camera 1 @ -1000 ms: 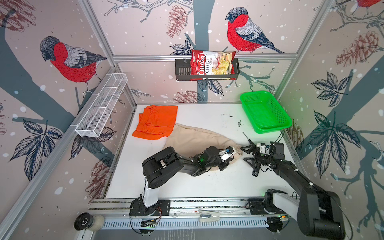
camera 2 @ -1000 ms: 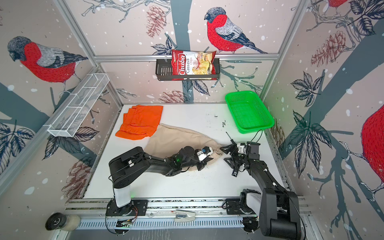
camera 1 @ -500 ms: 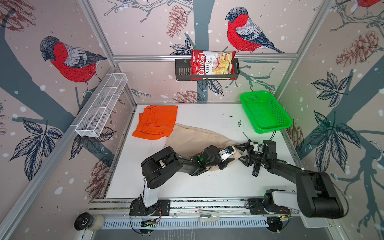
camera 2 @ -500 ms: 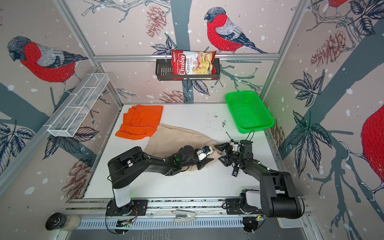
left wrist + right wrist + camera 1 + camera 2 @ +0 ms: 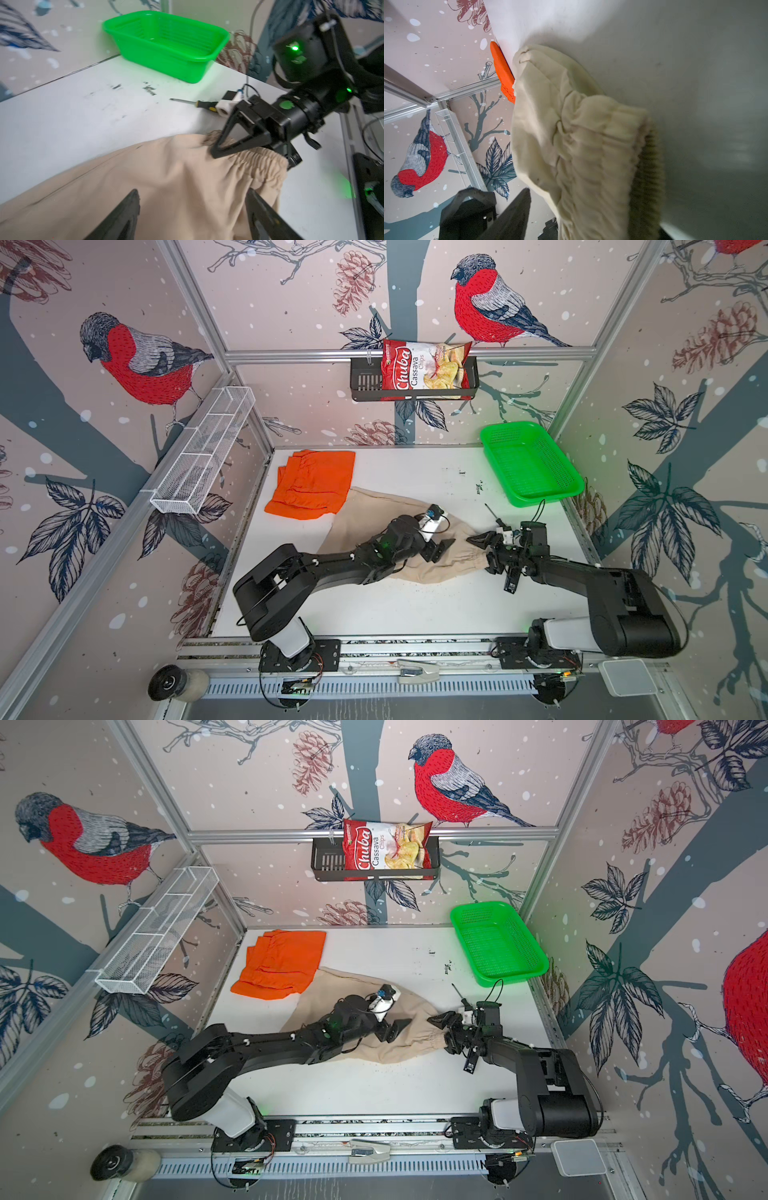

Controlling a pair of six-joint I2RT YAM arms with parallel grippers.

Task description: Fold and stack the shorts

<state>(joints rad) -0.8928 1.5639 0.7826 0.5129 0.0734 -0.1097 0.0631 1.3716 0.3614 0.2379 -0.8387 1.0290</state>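
Observation:
The beige shorts (image 5: 382, 506) (image 5: 345, 986) lie spread across the middle of the table, gathered waistband (image 5: 259, 164) toward the right. The folded orange shorts (image 5: 311, 485) (image 5: 280, 963) rest at the back left, their near edge against the beige cloth. My left gripper (image 5: 442, 549) (image 5: 191, 193) stands open well above the beige cloth, just short of the waistband, holding nothing. My right gripper (image 5: 482, 553) (image 5: 587, 197) straddles the waistband's end, one finger above it. In the right wrist view a gap shows between that finger (image 5: 517, 209) and the cloth.
A green mesh basket (image 5: 532, 464) sits at the back right corner. A screwdriver (image 5: 187, 101) lies on the table between the basket and my right gripper. A chip bag (image 5: 424, 371) hangs in a black rack on the back wall. A white wire shelf (image 5: 203, 456) lines the left wall.
My left gripper has opened and let go of the beige cloth. My right gripper has moved left onto the waistband's end, and its jaws have narrowed.

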